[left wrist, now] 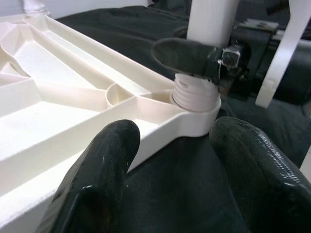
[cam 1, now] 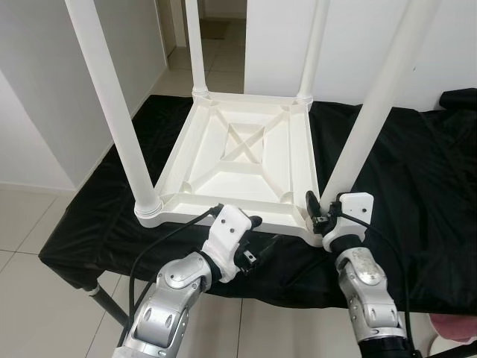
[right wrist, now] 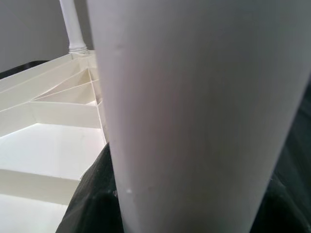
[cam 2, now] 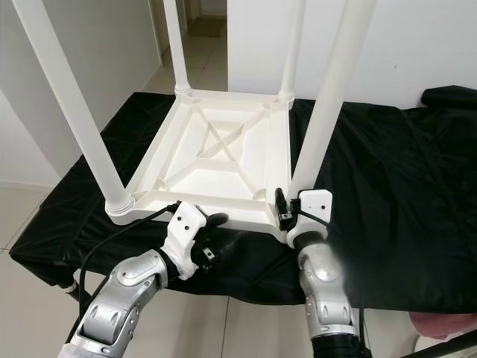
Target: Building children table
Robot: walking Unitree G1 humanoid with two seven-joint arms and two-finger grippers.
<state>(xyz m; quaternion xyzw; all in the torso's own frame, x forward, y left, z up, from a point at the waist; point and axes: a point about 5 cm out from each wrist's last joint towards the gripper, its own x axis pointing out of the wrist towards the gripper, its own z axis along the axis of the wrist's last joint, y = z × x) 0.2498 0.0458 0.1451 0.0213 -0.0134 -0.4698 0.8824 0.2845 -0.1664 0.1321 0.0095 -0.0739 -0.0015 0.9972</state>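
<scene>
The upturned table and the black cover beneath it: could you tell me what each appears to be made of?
The table top and its legs look like moulded white plastic: smooth, faintly glossy, with cast ribs underneath and a screw thread at the socket. The black cover looks like thin fabric or sheeting with a slight sheen; it wrinkles and drapes. Which of the two is unclear.
</scene>
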